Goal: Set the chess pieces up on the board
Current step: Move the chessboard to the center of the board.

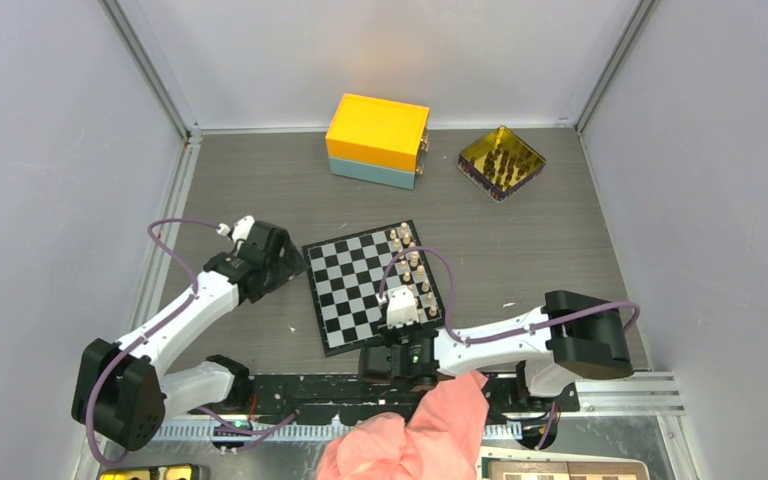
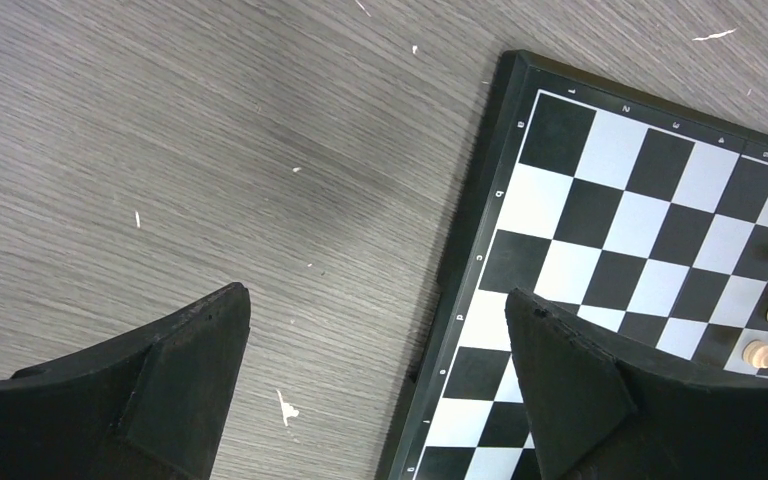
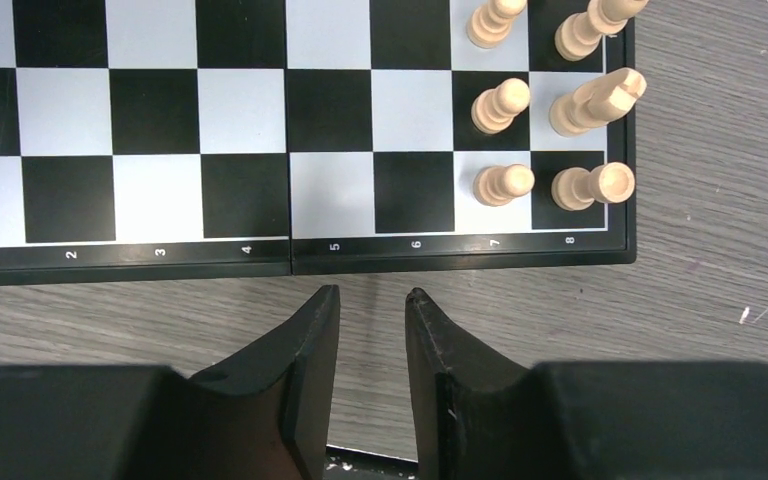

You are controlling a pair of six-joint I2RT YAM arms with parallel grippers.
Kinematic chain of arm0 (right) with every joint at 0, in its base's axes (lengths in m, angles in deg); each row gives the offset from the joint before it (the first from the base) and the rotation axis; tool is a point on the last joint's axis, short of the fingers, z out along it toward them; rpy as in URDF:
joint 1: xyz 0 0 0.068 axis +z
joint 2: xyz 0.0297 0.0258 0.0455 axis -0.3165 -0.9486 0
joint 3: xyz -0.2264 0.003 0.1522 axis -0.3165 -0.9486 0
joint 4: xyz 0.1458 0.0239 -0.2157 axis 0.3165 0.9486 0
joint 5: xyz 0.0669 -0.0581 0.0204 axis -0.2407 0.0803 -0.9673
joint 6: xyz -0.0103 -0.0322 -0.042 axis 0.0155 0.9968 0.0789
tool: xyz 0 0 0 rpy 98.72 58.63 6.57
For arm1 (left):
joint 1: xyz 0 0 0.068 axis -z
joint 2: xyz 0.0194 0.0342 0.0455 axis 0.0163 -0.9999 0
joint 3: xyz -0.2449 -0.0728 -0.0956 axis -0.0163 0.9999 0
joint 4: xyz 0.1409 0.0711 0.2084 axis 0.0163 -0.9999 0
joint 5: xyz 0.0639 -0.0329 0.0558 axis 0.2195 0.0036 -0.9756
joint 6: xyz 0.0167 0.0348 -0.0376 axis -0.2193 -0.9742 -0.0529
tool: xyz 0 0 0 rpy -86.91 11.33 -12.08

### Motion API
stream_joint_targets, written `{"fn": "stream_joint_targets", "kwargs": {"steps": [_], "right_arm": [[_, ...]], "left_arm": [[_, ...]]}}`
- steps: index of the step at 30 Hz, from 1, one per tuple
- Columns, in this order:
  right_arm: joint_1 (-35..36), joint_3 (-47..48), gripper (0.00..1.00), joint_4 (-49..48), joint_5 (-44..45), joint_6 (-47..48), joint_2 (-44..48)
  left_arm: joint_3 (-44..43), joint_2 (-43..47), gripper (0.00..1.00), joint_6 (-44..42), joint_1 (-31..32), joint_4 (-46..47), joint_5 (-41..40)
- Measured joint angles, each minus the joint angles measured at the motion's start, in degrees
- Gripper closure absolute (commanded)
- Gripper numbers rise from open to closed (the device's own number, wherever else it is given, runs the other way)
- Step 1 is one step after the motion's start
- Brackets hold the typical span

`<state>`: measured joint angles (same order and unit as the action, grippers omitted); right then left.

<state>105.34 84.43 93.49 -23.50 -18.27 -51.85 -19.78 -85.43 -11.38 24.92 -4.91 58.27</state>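
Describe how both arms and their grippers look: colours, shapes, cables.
Both the left arm and the right arm have white links between bulky black joint housings. A thin purple cable runs along each, arching up in a loop near the wrist. The left gripper and right gripper each carry two matte black, wedge-shaped fingers that taper to blunt, slightly scuffed tips.

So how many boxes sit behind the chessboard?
2: a yellow box at the back centre, and a gold tin just right of it. Both stand apart from the board; nothing seems hidden.
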Motion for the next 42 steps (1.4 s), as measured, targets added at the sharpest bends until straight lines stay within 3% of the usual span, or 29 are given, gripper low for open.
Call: {"fn": "stream_joint_targets", "kwargs": {"steps": [23,42], "right_arm": [[-7.8,-10.8,0.69,-12.0,-0.9,-3.8,1.9],[-23.3,-10.7,0.69,-22.2,-7.3,9.5,1.5]], "left_arm": [[1.1,-5.4,0.01,0.4,0.0,5.2,-1.0],[0.9,-13.6,0.01,1.8,0.0,8.1,-1.6]]}}
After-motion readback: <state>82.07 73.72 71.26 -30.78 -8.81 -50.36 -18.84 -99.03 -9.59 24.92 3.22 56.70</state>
